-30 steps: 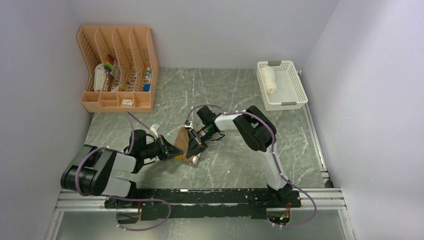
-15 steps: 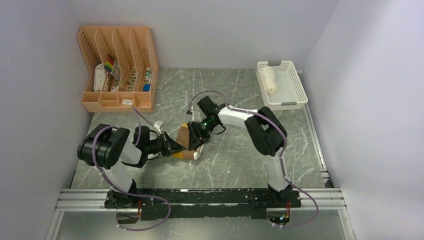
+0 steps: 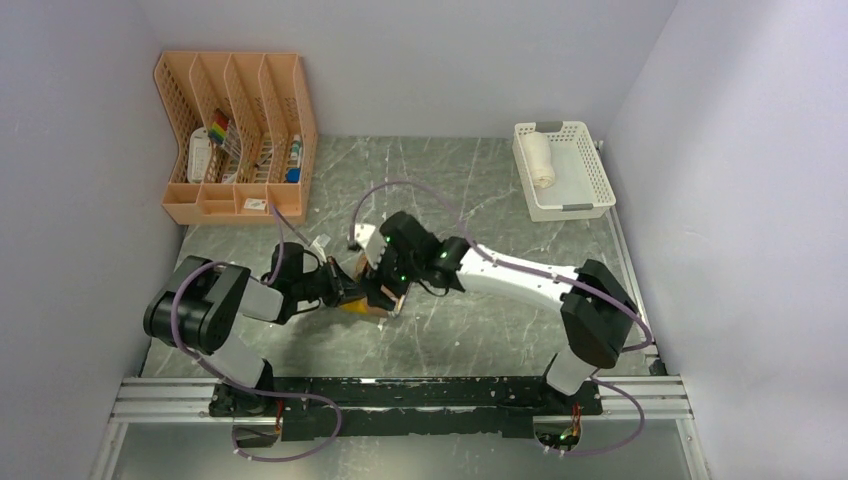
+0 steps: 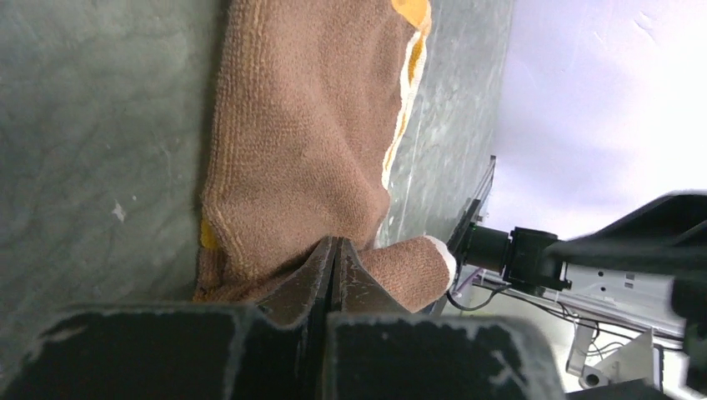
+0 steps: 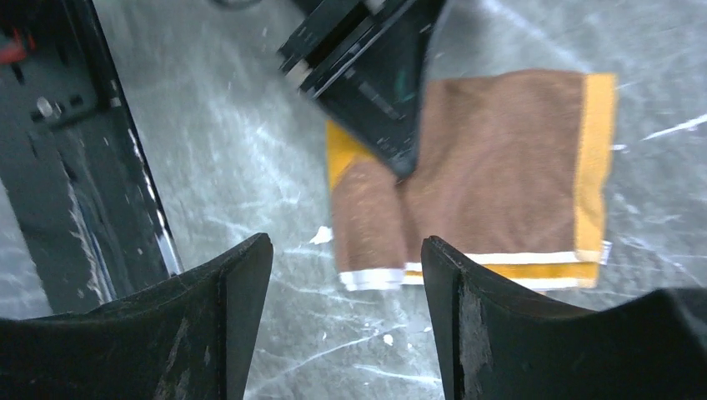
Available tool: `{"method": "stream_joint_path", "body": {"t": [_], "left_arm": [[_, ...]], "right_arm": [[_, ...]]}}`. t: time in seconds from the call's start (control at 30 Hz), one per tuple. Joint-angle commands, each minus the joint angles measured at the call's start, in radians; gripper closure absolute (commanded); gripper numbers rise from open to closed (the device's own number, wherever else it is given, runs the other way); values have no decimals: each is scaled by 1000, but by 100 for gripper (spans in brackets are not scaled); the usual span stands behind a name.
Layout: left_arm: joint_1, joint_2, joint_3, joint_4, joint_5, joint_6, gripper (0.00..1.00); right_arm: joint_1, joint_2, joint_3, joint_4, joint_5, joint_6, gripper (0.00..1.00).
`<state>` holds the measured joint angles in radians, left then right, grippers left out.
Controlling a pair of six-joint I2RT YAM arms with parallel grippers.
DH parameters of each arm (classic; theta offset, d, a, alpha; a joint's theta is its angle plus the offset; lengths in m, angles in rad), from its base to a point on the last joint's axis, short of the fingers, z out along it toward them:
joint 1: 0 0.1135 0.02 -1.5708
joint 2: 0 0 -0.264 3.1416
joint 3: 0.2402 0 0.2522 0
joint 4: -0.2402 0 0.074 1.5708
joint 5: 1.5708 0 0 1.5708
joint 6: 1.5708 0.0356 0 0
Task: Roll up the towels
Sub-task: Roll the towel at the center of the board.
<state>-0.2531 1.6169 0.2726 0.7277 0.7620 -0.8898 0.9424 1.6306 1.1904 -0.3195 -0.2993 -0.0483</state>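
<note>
One brown towel (image 4: 292,150) in grip of left end effector (image 4: 333,250).

The right gripper (image 5: 346,250) hangs above a grey-green marbled table top (image 5: 208,125), its two dark fingers (image 5: 225,308) spread apart with nothing between them. Just ahead of the fingertips lies a brown terry towel with cream trim (image 5: 500,167), flat on the table, the cream edge nearest the hand. A mustard-yellow cloth (image 5: 597,150) shows along the towel's right side, near edge and left corner. From the far side the black left gripper (image 5: 404,162) reaches in, its narrow tip closed on a fold of the towel. Left of the hand runs a black metal rail (image 5: 75,167).
</note>
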Motion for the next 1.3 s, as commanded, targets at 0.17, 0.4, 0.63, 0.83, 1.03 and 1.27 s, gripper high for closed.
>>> {"method": "stream_joint_path", "body": {"t": [0.17,0.4,0.63,0.83,1.03,1.27], "left_arm": [[-13,-28,33,-199,-121,97,93],[-30,-66,56,-265,-151,118,93],[-63,-104,106,-365,-198,155,93],[-90,-117,141,-422,-228,169,93],[-105,-126,180,-479,-255,188,93],[-109,-127,215,-532,-269,201,93]], "right_arm": [[135,13,-123,80,174,-154,36],[176,43,-167,155,310,-151,38],[176,88,-157,204,341,-152,38],[176,106,-173,191,332,-134,38],[174,123,-173,148,276,-76,42],[170,136,-163,159,158,24,53]]}}
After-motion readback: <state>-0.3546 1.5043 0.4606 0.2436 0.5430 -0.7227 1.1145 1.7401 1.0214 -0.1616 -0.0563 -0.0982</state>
